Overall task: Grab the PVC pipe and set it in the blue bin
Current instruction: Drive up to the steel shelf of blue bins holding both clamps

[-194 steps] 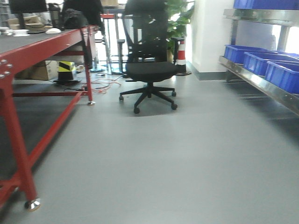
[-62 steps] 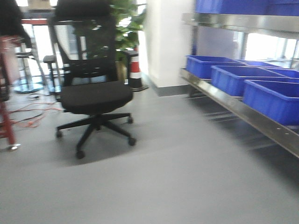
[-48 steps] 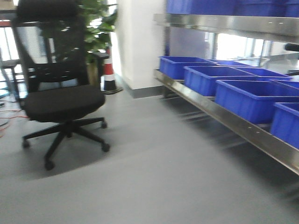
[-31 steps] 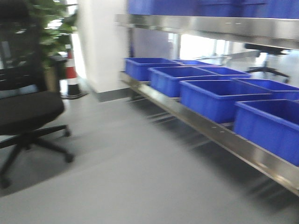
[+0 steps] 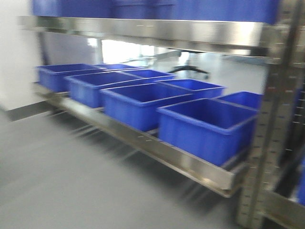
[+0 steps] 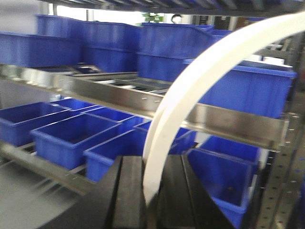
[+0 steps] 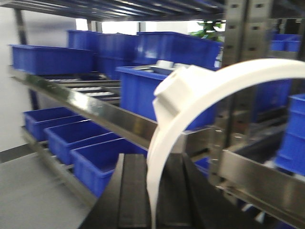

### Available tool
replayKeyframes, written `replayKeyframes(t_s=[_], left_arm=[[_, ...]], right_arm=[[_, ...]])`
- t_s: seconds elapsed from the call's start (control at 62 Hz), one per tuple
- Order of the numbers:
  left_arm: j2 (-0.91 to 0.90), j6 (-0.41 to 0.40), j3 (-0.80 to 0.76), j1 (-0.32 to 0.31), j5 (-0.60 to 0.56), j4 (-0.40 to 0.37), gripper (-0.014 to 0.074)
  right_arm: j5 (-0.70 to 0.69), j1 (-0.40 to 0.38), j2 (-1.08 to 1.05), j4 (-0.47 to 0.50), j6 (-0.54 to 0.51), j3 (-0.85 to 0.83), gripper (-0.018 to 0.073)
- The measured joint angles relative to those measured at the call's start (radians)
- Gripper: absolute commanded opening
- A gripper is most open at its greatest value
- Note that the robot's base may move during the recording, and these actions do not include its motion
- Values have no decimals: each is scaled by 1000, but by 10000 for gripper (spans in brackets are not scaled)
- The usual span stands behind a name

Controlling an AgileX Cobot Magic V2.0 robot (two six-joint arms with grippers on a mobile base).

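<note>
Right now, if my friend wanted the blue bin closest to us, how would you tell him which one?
Find the steel rack and look along its lower shelf, where blue bins stand in rows. Follow the front row rightward to the upright post full of holes. The closest bin is the last one beside that post, and it looks bigger than all the others.

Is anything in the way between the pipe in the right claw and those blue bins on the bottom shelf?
Nothing visible blocks it: the PVC pipe faces open blue bins across bare floor; only the upper shelf rail overhangs them.
</note>
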Motion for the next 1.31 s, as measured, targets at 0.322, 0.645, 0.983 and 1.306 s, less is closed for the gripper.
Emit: replayKeyframes(t_s=[0.322, 0.645, 0.983, 1.306], left_arm=[[0, 0, 0, 0, 0, 0, -111], [0, 0, 0, 0, 0, 0, -111], [0, 0, 0, 0, 0, 0, -111], [0, 0, 0, 0, 0, 0, -111]], right_arm=[[0, 0, 0, 0, 0, 0, -160], [0, 0, 0, 0, 0, 0, -160], [0, 0, 0, 0, 0, 0, -160], [0, 0, 0, 0, 0, 0, -160]])
